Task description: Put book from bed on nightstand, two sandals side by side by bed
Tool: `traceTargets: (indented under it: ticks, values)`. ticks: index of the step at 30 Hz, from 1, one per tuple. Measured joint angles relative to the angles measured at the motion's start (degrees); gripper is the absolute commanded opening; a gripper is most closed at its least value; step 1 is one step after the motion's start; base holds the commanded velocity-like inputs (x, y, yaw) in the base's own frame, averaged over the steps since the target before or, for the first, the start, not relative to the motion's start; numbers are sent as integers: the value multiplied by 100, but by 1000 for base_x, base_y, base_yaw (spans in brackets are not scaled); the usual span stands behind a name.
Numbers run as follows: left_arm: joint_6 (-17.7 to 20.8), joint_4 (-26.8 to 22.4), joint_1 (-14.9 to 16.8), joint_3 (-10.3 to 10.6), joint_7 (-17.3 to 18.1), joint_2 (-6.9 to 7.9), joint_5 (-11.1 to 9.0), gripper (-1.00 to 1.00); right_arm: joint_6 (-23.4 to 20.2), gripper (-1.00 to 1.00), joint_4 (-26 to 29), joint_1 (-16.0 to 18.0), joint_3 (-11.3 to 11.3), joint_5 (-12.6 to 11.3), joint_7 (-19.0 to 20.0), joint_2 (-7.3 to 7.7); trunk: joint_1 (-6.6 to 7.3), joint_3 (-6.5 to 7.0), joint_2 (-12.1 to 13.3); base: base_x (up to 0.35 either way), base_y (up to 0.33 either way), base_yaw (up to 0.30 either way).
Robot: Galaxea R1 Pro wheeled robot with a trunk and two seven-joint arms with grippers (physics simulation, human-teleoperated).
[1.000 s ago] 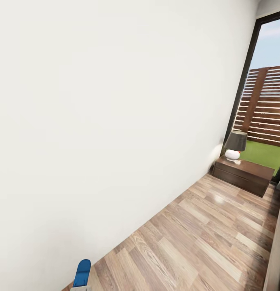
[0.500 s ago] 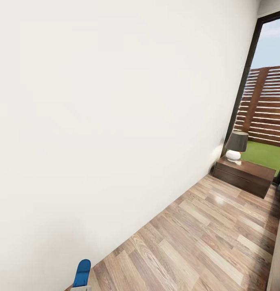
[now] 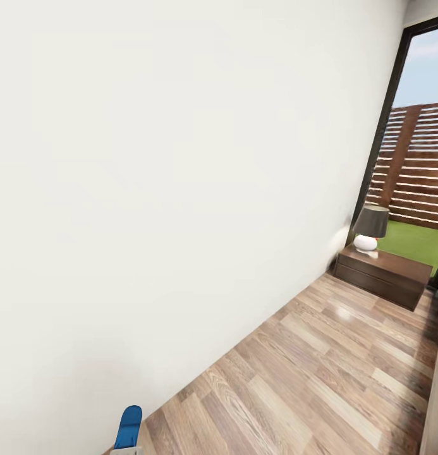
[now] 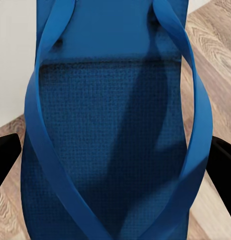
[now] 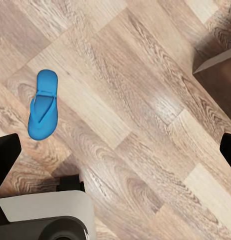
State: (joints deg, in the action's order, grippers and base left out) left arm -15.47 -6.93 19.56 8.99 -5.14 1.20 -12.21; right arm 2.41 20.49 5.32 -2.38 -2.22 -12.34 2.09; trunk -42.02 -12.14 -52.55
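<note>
One bright-blue sandal [image 4: 110,125] sits between the black fingers [image 4: 5,160] of my left gripper [image 4: 115,165], which is shut on it. Its heel end [image 3: 129,426] pokes up at the bottom left of the head view, close to the white wall. The other sandal [image 5: 43,104] lies flat on the wood floor in the right wrist view, below my right gripper [image 5: 115,155], which hangs open and holds nothing. A dark-brown nightstand [image 3: 382,273] stands at the far end by the window. The book is out of view.
A lamp [image 3: 369,229] with a dark shade stands on the nightstand. The white wall [image 3: 181,189] runs along the left. A pale strip, perhaps the bed's side [image 3: 436,392], borders the floor on the right. My base [image 5: 45,220] is near the loose sandal.
The head view has shifted very slightly, so the camera moved. The sandal stays in my left gripper at the same place in the view.
</note>
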Motion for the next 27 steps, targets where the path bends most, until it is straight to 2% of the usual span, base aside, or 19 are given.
traceTargets:
  ticks: [18,27]
  values:
    - [3,-3,-11,15,0,-6,0,-100,-4,100,-3,0,0,0,0,0,-1,0,1,44,0,0]
    - [3,-4,-20,25,0,-7,0,-100,-3,100,-4,0,0,0,0,0,0,0,0,109,-17,0]
